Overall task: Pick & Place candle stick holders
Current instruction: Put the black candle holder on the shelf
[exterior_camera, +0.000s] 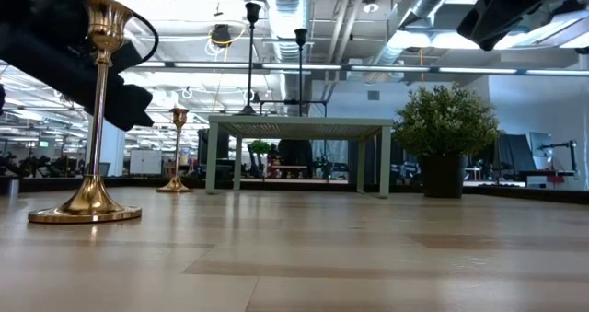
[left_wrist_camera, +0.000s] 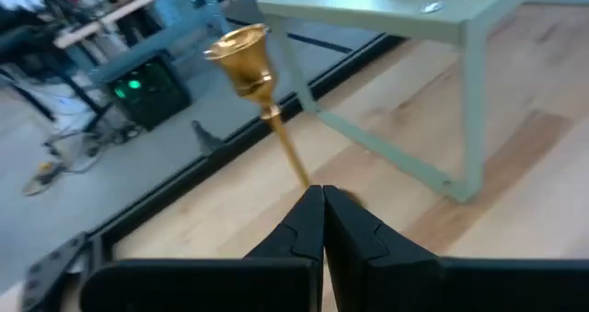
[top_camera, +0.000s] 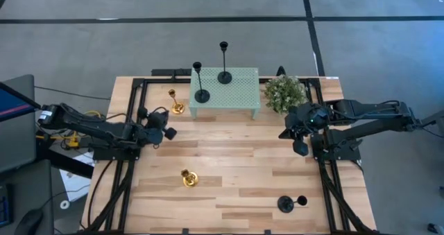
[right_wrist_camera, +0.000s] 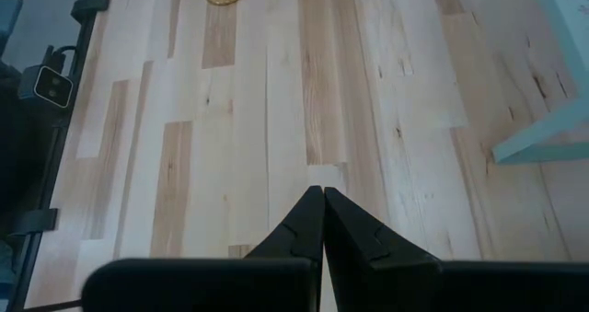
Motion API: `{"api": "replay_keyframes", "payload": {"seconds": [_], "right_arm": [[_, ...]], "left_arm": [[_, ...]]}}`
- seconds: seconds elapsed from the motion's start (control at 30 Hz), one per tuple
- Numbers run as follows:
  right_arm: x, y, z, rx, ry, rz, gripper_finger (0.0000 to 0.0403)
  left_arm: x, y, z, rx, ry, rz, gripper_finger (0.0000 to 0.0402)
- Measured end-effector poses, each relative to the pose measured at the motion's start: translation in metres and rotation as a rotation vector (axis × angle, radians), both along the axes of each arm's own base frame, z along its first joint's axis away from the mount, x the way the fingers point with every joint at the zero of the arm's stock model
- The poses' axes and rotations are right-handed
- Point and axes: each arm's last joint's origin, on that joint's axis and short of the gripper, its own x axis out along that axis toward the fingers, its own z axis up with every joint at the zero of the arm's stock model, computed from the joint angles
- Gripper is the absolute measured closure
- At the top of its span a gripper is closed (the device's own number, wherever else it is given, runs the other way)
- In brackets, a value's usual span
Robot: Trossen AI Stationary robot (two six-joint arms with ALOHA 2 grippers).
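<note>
Open workshop floor behind, pale wood bench [top_camera: 236, 172] in a black frame. Mint-green perforated stand [top_camera: 239, 93] sat at the back edge, potted plant [top_camera: 284, 93] just beside it on the right.

Candle holders: two black ones upright on the stand, taller [top_camera: 224, 63] and shorter [top_camera: 200, 82]. One gold holder [top_camera: 176, 103] upright on the bench just left of the stand. Second gold holder [top_camera: 189, 178] upright nearer the front, left of centre. Third black holder [top_camera: 290, 203] at the front right, standing upright.

Left hand [top_camera: 168, 132] hovered over the left side of the bench, fingers pressed together, nothing held. Its wrist view looked straight at the gold holder by the stand. Right hand [top_camera: 300, 149] hovered at the right edge near the plant, also pinched tight and empty.

Handling guess: rigid metal, light, top-heavy on thin stems and small round bases, so easy to tip. Gold finish looked polished, likely slippery. Best grip probably mid-stem, jaws square across it, lift straight up. A tipped one would likely need a pinch on the stem near the base. Neither hand could grip until it opened.
</note>
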Motion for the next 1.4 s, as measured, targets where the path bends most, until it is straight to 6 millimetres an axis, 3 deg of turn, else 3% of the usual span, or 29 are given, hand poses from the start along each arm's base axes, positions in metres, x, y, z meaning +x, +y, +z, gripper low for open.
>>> {"api": "replay_keyframes", "payload": {"seconds": [0.3,0.63,1.07,1.2,1.4], "right_arm": [[0.002,0.000,0.002,0.002,-0.029,-0.002,0.0403],[-0.010,0.013,-0.007,0.060,0.131,0.017,0.0403],[-0.006,0.023,-0.003,0.067,0.059,0.073,0.0403],[-0.009,0.027,-0.004,0.150,0.110,0.073,0.0403],[-0.015,0.043,-0.004,0.298,0.175,0.206,0.0403]], "left_arm": [[0.000,0.006,-0.006,0.019,-0.006,0.029,0.0398],[0.001,0.007,-0.006,0.015,-0.025,0.031,0.0398],[0.000,0.008,0.000,0.071,-0.092,0.148,0.0398],[0.000,0.008,0.000,0.072,-0.092,0.151,0.0398],[0.000,0.008,0.000,0.073,-0.092,0.151,0.0398]]}}
